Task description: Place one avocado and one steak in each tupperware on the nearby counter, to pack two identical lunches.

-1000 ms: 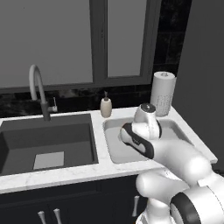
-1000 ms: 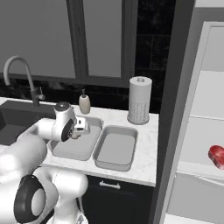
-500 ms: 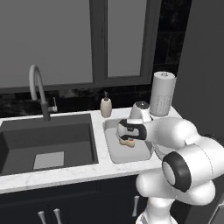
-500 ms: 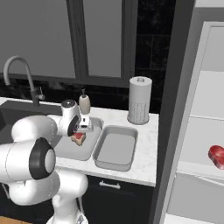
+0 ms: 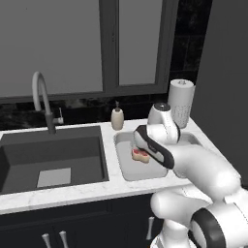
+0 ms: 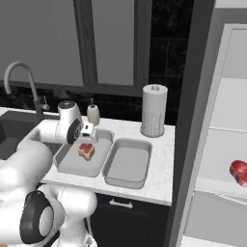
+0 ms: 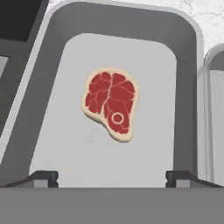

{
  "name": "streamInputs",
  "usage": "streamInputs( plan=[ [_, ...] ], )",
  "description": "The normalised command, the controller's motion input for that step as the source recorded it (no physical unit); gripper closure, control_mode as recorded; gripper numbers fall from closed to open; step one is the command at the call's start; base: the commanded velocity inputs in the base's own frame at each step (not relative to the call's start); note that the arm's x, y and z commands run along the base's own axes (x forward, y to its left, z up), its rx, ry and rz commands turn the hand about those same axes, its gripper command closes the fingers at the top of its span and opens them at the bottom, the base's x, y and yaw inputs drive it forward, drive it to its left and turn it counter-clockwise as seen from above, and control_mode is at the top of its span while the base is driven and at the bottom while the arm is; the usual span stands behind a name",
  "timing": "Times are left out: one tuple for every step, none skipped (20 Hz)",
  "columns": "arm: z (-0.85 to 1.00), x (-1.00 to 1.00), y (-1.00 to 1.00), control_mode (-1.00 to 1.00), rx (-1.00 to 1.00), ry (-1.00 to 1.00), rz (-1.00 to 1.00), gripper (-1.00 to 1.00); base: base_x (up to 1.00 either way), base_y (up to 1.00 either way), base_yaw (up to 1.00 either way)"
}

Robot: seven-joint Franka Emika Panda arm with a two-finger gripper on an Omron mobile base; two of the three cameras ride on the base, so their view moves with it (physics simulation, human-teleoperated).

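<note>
The steak point(image 7: 110, 103) lies flat in the left tupperware point(image 7: 188, 65), straight ahead of the jaws and centred between them. The jaws are spread wide and hold nothing, clear above the meat.

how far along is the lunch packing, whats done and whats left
Done: one steak lies flat in the tupperware nearer the sink. In hand: nothing; the gripper is open above that steak. Left: the second tupperware holds nothing, neither tray has an avocado, and a red piece, possibly the other steak, sits on a shelf to the right.
</note>
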Motion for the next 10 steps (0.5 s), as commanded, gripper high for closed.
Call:
streamInputs(
  plan=[
    [0.45, -1.0, 0.0, -1.0, 0.0, 0.0, -0.05, -1.0, 0.0, 0.0, 0.0],
    [0.38, -1.0, 0.0, -1.0, 0.0, 0.0, -0.04, -1.0, 0.0, 0.0, 0.0],
    [0.34, -1.0, 0.0, -1.0, 0.0, 0.0, -0.04, -1.0, 0.0, 0.0, 0.0],
    [0.34, -1.0, 0.0, -1.0, 0.0, 0.0, -0.04, -1.0, 0.0, 0.0, 0.0],
    [0.32, -1.0, 0.01, -1.0, 0.0, 0.0, -0.04, -1.0, 0.0, 0.0, 0.0],
    [0.26, -1.0, 0.0, -1.0, 0.0, 0.0, -0.04, -1.0, 0.0, 0.0, 0.0],
    [0.0, 0.0, 0.0, 1.0, 0.0, 0.0, 0.0, -1.0, -1.0, 0.0, -0.05],
    [0.0, 0.0, 0.0, 1.0, 0.0, 0.0, 0.0, -1.0, -1.0, -0.04, -0.05],
    [0.0, 0.0, 0.0, 1.0, 0.0, 0.0, 0.0, -1.0, -1.0, -0.19, -0.02],
    [0.0, 0.0, 0.0, 1.0, 0.0, 0.0, 0.0, -1.0, -1.0, -0.26, -0.03]
  ],
)
